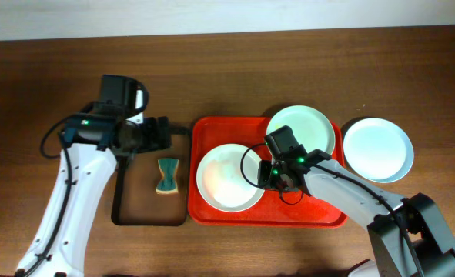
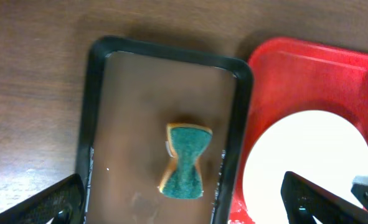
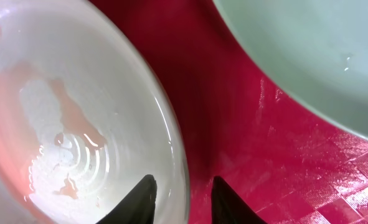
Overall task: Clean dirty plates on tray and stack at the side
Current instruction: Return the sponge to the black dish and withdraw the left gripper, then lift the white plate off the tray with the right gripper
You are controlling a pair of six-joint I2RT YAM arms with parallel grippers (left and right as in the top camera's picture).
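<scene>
Seen from overhead: red tray [image 1: 212,211] lying at the centre of the brown worktop [image 1: 50,85], white plate [image 1: 229,178] on its 9 o'clock half, pale green plate [image 1: 312,127] at its 1 o'clock corner, overlapping the rim. Pale blue plate [image 1: 378,148] off the tray, on the wood at 3 o'clock of it, just beside the green one. Narrow black tray [image 1: 116,209] touching the red tray's 9 o'clock edge, with a green-topped sponge [image 1: 166,176] (pinched at the waist) lying inside.

Left end effector [image 1: 165,132] hanging above the black tray's 12 o'clock end, fingers [image 2: 320,200] spread wide in the left wrist view, sponge below and between them, nothing held.

Right end effector [image 3: 182,200] down at the white plate's 3 o'clock rim, fingers [image 3: 140,202] narrowly parted, straddling the rim with one tip inside the plate and one over the red tray; whether touching the rim, cannot tell. Wet film and faint pinkish streaks visible on the white plate's surface in the right wrist view; droplets on the tray floor.
</scene>
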